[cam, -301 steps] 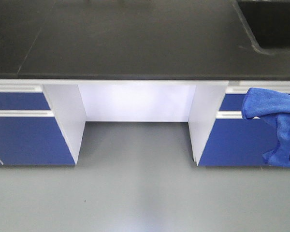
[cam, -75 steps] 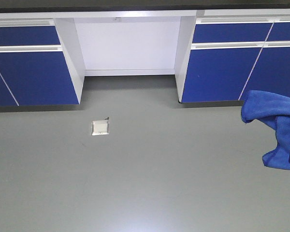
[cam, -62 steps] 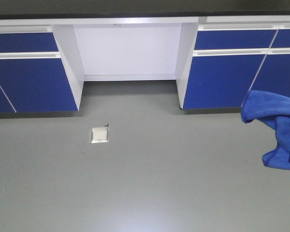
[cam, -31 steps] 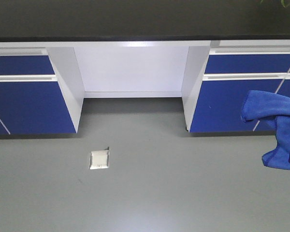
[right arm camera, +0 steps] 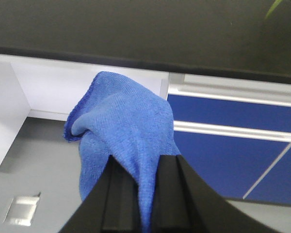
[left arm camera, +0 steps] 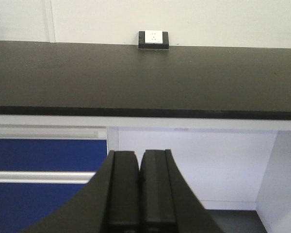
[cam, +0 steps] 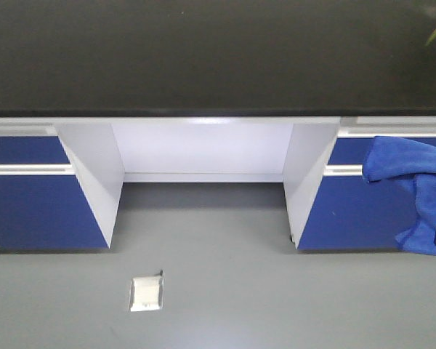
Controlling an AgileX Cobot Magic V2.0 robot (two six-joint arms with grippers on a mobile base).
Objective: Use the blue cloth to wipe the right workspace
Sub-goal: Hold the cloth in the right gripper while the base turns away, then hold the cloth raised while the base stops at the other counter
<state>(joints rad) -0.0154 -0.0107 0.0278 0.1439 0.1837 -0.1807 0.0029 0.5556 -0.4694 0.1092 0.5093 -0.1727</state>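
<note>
I see my right gripper (right arm camera: pixel 143 170) clamped on the cloth (right arm camera: pixel 121 121), which hangs at 3 o'clock, short of the benchtop (cam: pixel 203 58). My left gripper (left arm camera: pixel 139 162) is closed, empty.

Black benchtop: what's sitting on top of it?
A small black box with a white face, at the back by the wall, and a green-leaved plant in a white pot at the right. Its ends lie out of frame. The blue cloth is off it, clamped in the right gripper.
</note>
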